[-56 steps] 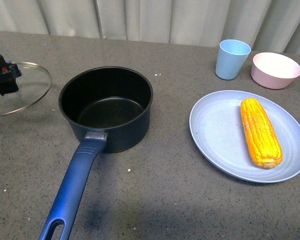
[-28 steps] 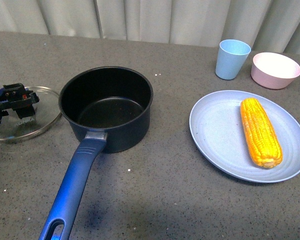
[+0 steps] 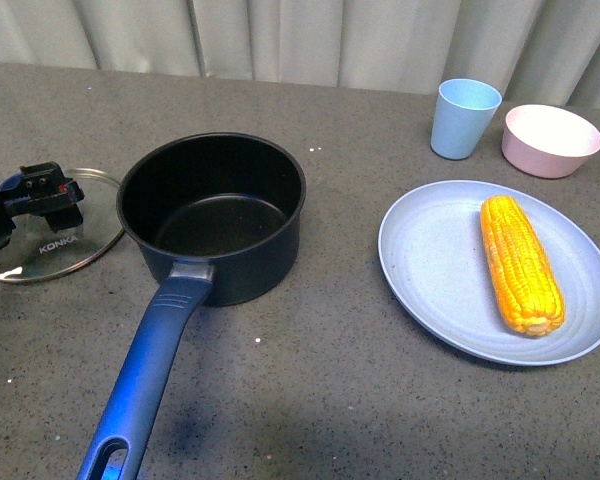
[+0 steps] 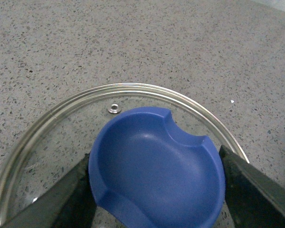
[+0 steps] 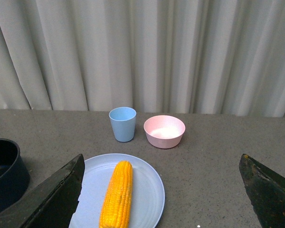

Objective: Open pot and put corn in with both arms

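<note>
Left tool: fingers opening around the blue knob, releasing the glass lid. The lid appears to rest flat on the tabletop, just left of the pot. The pot is uncovered and empty. Right tool: released, fingers wide apart. Corn lies on the blue plate, well apart from the pot, to its right.

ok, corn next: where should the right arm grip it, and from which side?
Grip the corn mid-length, coming straight down with the jaws closing across its width. It lies flat on the blue plate, long axis running away from the robot, with both long sides clear. The ends round off, so they are probably less secure.
</note>
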